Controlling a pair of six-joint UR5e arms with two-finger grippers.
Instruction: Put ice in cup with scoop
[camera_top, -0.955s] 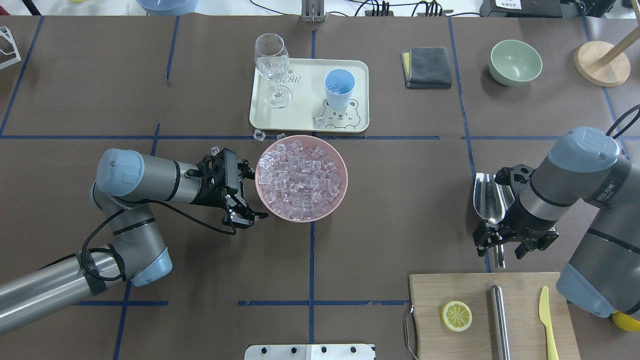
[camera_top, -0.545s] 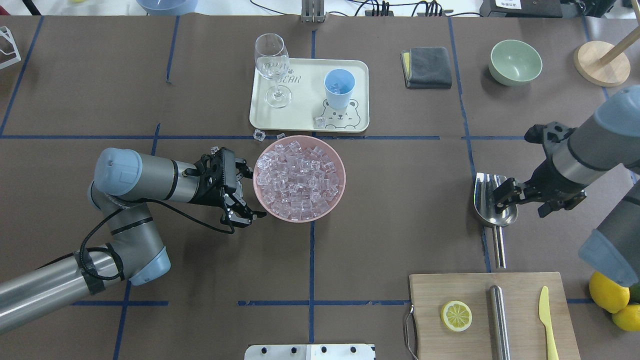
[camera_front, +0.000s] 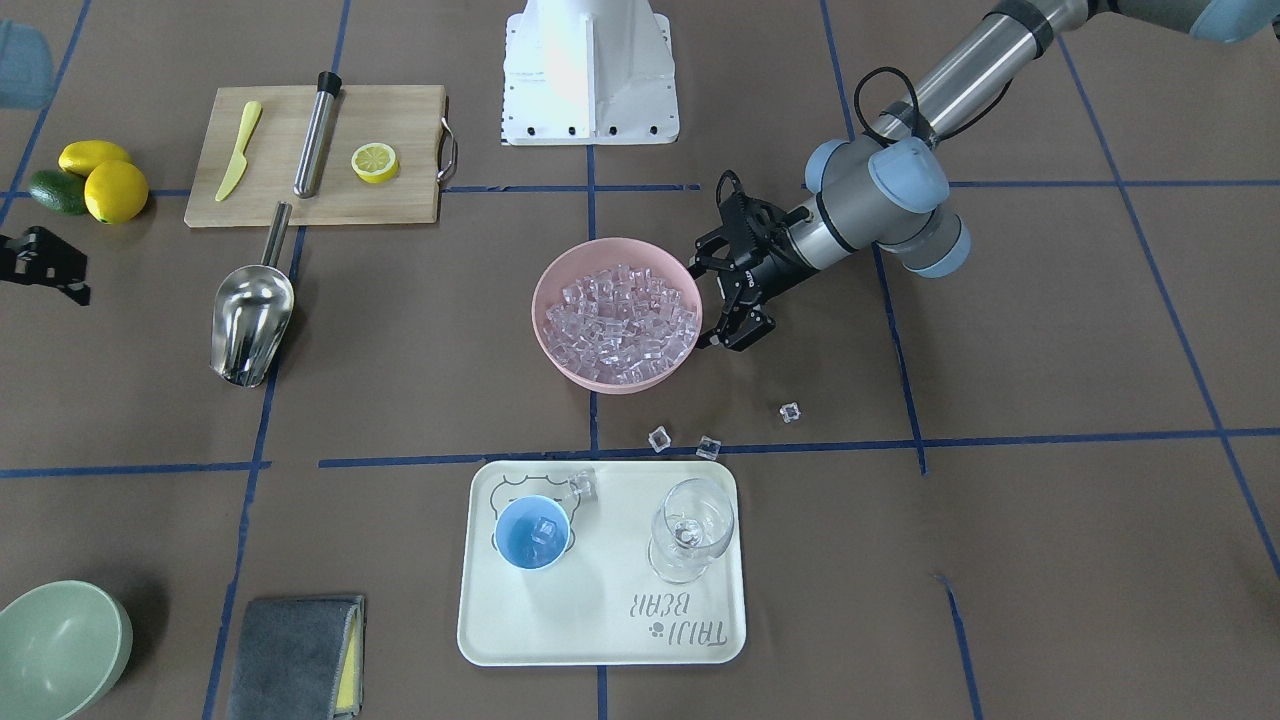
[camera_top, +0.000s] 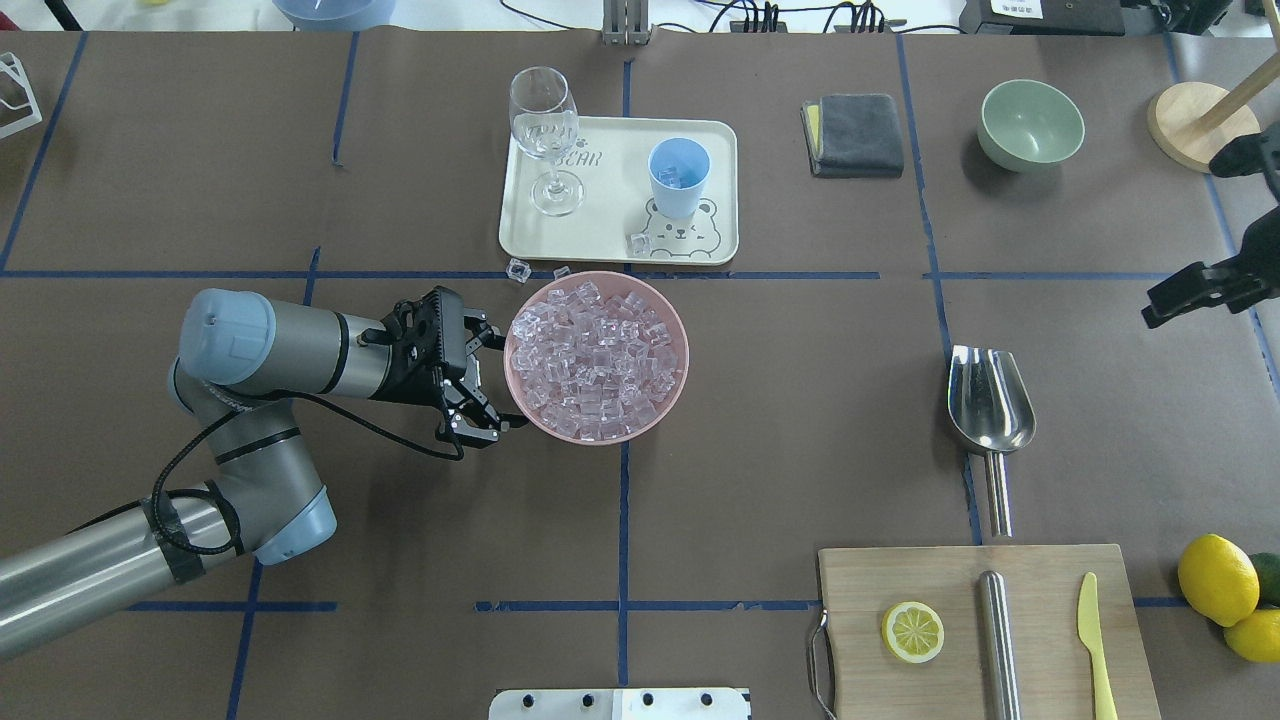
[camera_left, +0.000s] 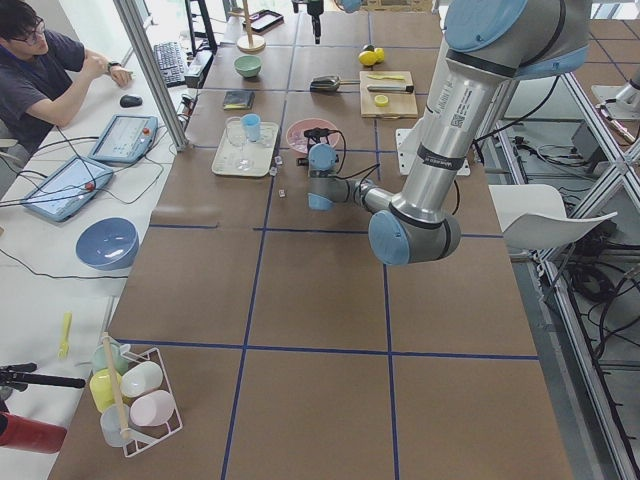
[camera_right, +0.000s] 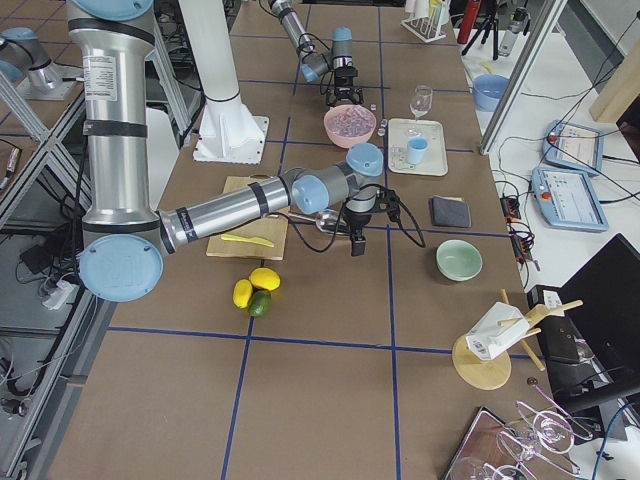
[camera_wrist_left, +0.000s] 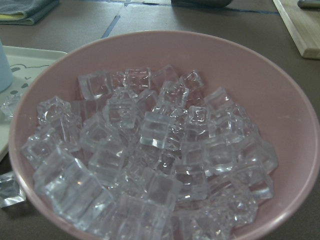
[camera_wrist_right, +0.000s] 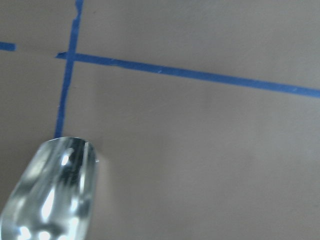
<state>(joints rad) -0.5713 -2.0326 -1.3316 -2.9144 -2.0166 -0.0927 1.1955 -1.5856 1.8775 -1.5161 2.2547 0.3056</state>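
Ice (camera_top: 598, 358) cubes, clear and glassy, fill the pink bowl (camera_top: 688, 362); tray (camera_top: 610, 228) reads "BEAR"; left gripper (camera_top: 490, 385) spread beside it; right gripper (camera_top: 1195, 292): cannot tell.

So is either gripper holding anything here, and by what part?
Right gripper: nothing; the scoop lies free on the table. Left gripper sits at the pink bowl's rim; it grips nothing.

I count one round pink bowl (camera_front: 610, 381) heaped with clear ice cubes (camera_front: 620, 315), three loose cubes (camera_front: 658, 437) beside it, one light-blue plastic cup (camera_front: 515, 540), one steel scoop (camera_front: 250, 320), two yellow lemons (camera_front: 115, 190).
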